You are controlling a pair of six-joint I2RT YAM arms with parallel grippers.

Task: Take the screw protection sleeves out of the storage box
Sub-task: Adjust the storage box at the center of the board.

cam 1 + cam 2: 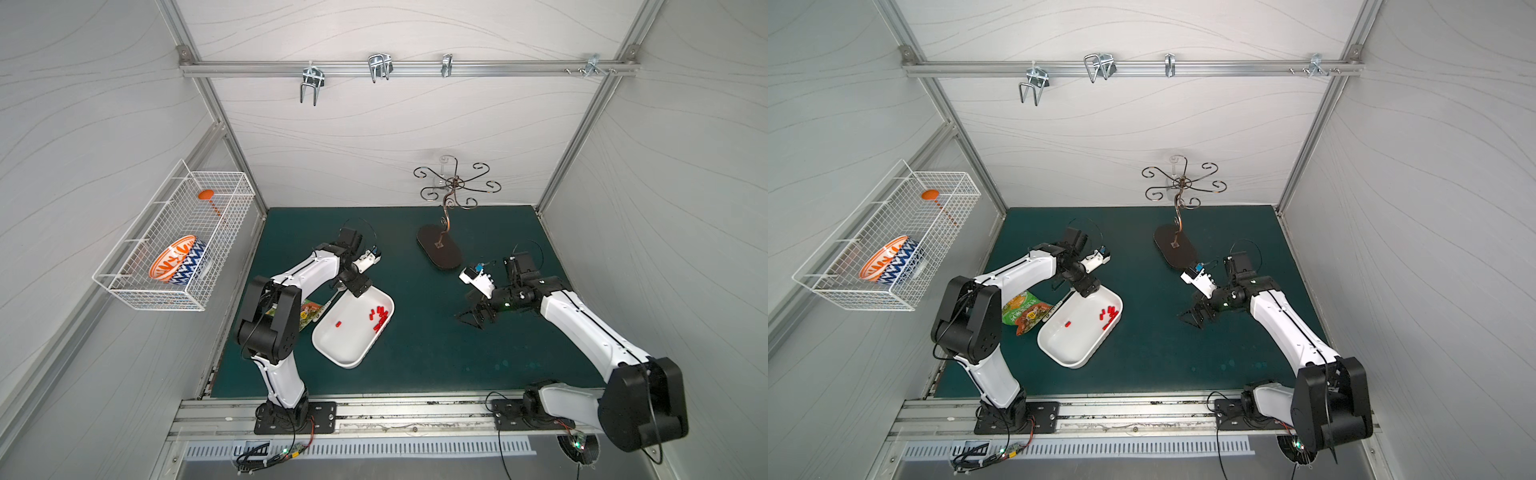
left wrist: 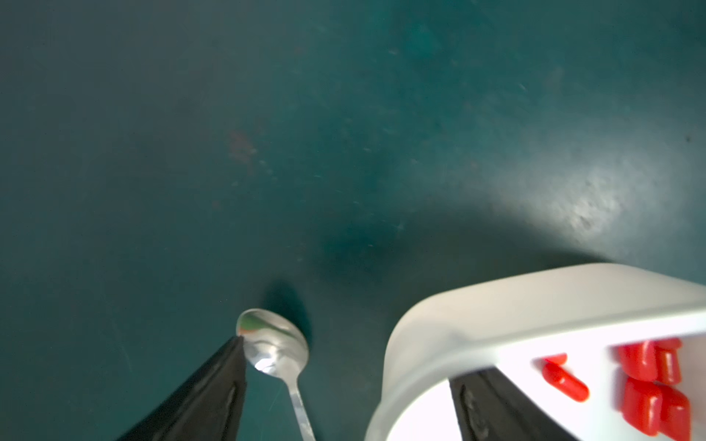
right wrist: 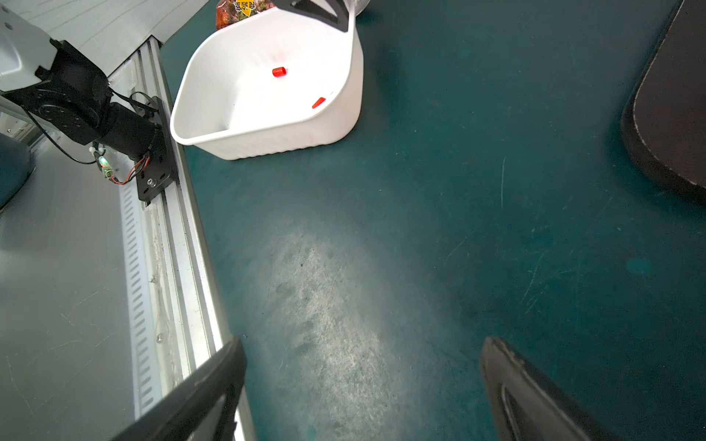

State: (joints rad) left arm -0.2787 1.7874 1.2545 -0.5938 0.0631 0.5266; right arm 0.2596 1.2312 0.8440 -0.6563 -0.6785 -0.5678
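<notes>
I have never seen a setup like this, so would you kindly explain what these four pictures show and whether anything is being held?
Two white-and-black robot arms stand at the near edge of a dark green mat. Two pictures look down from overhead, nearly alike; the other two come from a camera on each arm's wrist. On the mat lie a shallow white plastic tray holding small red plastic caps, a metal spoon, a green snack packet and a dark metal stand with curled hooks. The left gripper is open, one finger inside the tray and one outside its wall. The right gripper is open and empty over bare mat. Nothing looks gripped yet.
</notes>
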